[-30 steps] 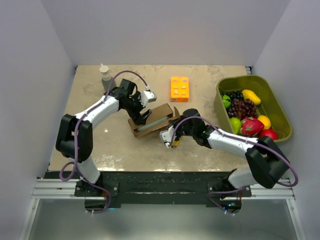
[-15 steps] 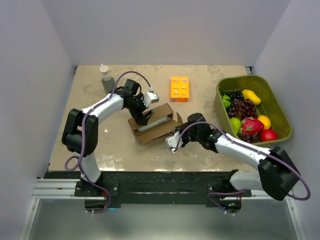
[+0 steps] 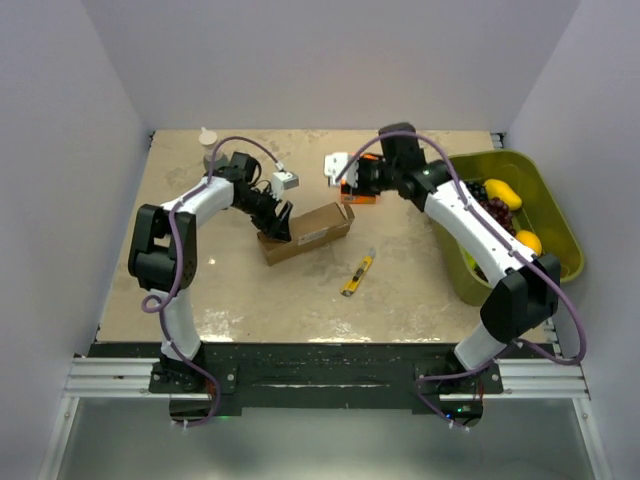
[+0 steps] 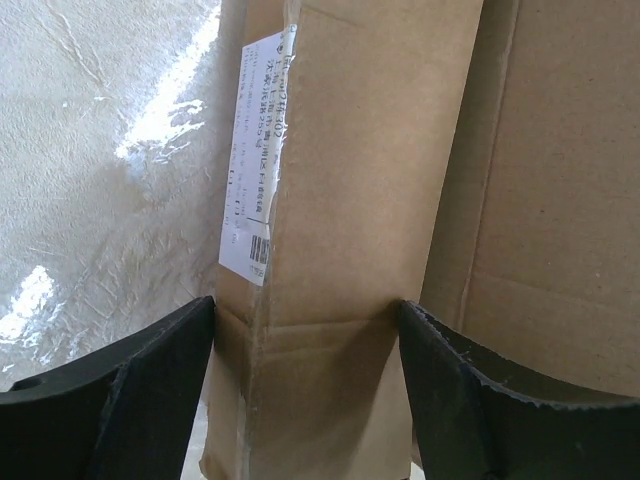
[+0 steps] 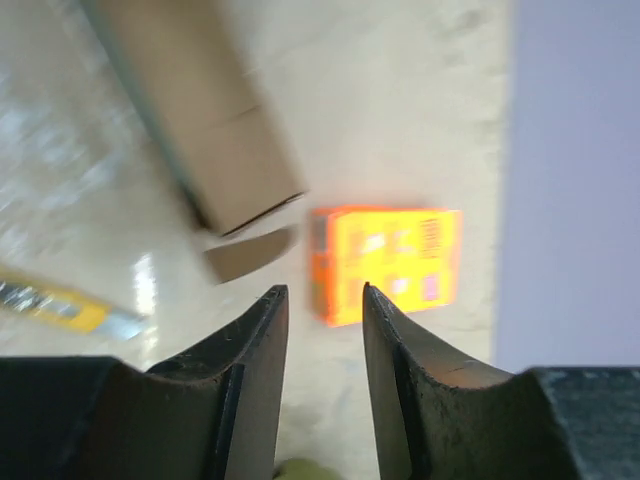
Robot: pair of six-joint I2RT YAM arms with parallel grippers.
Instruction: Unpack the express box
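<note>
The left end effector (image 4: 305,320) grips wide across the left end of the express box (image 3: 308,229), mid-desk. The right end effector (image 5: 324,292), slightly parted and empty, hovers over the orange box (image 5: 390,255). Best to pin the carton firmly and leave its flaps free.

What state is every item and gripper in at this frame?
Brown cardboard express box: lying flat, end flap open.
Left gripper: jaws astride the box's end; grip unclear.
Right gripper: slightly open, empty, above orange flat box.
Yellow utility knife: lying loose on table.
Pale plastic bottle: upright.
Olive-green bin: holds fruit.
</note>
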